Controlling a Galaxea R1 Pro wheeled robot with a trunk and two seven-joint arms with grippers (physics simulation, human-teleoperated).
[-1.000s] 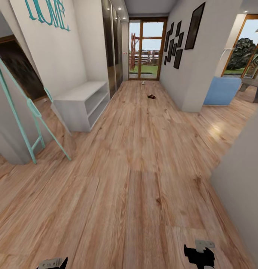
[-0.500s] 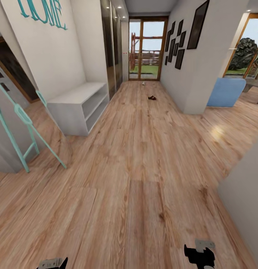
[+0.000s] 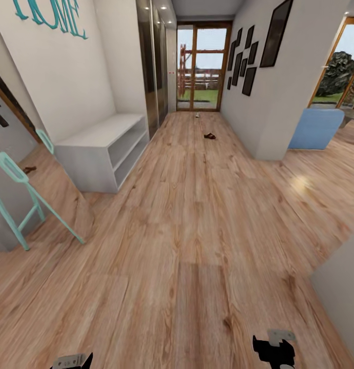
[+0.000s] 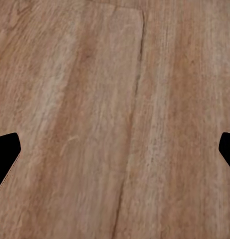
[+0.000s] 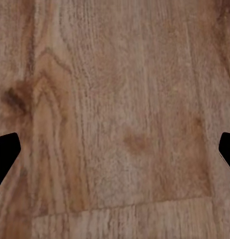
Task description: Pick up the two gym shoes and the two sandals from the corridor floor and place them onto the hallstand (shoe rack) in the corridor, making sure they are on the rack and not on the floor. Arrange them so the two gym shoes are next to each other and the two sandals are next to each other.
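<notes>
A: Spotting a small dark brown sandal (image 3: pixel 209 136) far down the corridor floor (image 3: pixel 197 230), with a pale speck (image 3: pixel 196 115) beyond it near the glass door (image 3: pixel 199 66), too small to say whether it is a gym shoe

B: And the hallstand (image 3: pixel 102 148)?

A: Against the left wall, well short of the sandal: a light grey boxy bench, flat matte top, open tiers, nothing on it that I can make out

B: So which step, do you reckon?

A: The approach, I'd judge; nothing is picked up. Next calls for driving down the hall, then reaching low

B: The grippers?

A: Left gripper (image 4: pixel 115 154) and right gripper (image 5: pixel 115 154) both hang spread wide over bare wood-grain planks, grasping nothing
</notes>
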